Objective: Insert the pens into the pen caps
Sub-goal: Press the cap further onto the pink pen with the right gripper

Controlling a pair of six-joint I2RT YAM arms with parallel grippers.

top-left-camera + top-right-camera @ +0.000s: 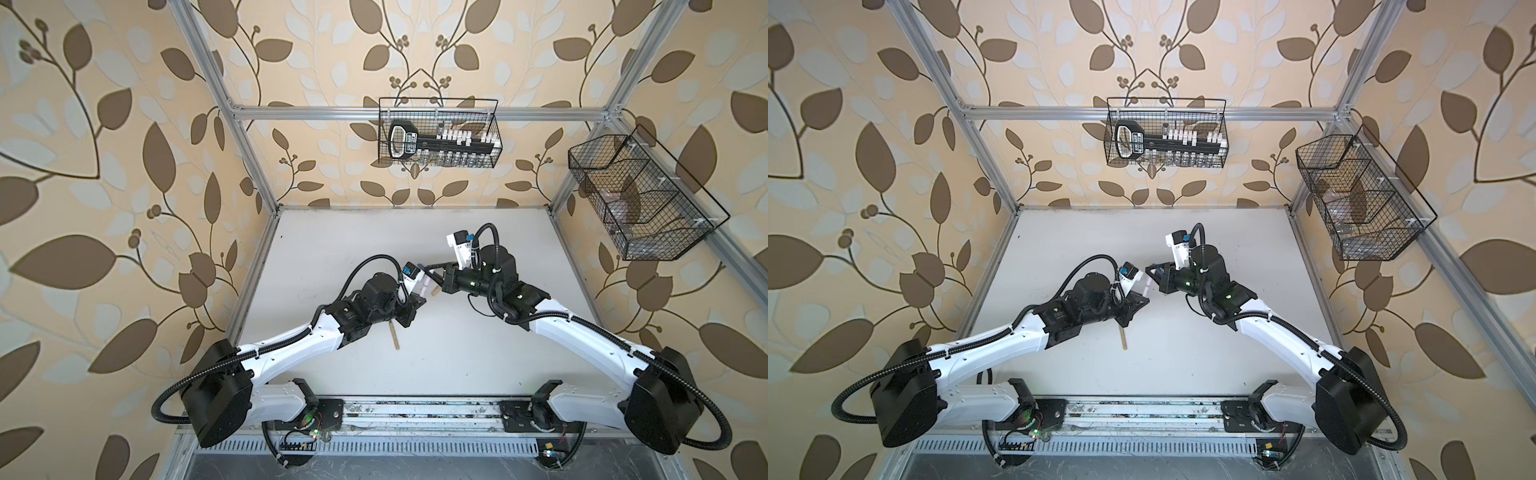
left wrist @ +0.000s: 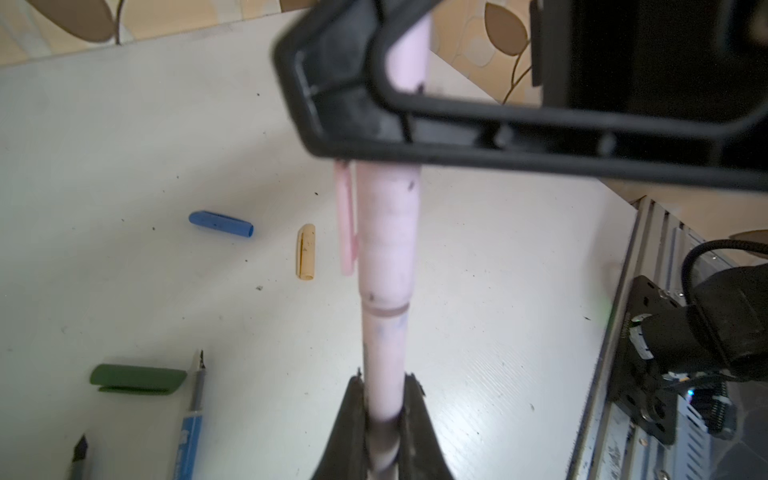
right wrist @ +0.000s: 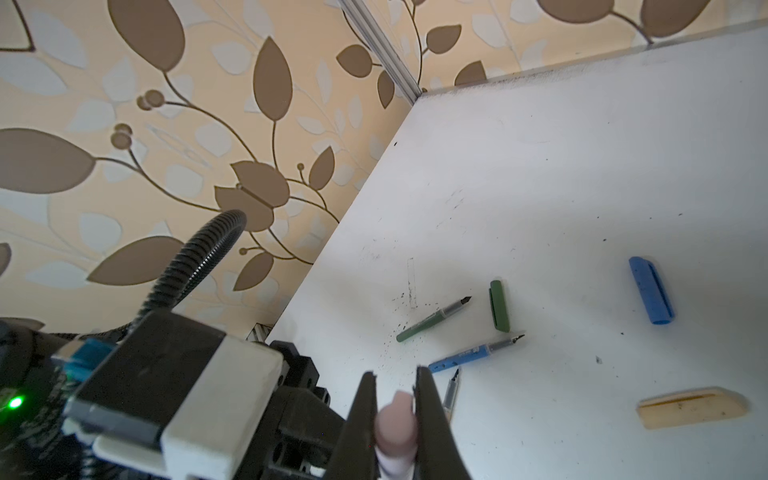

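Observation:
My left gripper is shut on the barrel of the pale pink pen, which stands up from its jaws. The pale pink cap sits over the pen's far end, and my right gripper is shut on that cap. In both top views the grippers meet above mid-table around the pink pen. On the table lie the green pen, green cap, blue pen, blue cap, tan cap and tan pen.
A wire basket with a black tool hangs on the back wall. Another wire basket hangs on the right wall. Aluminium frame posts border the white table. The arms' bases sit along the front rail.

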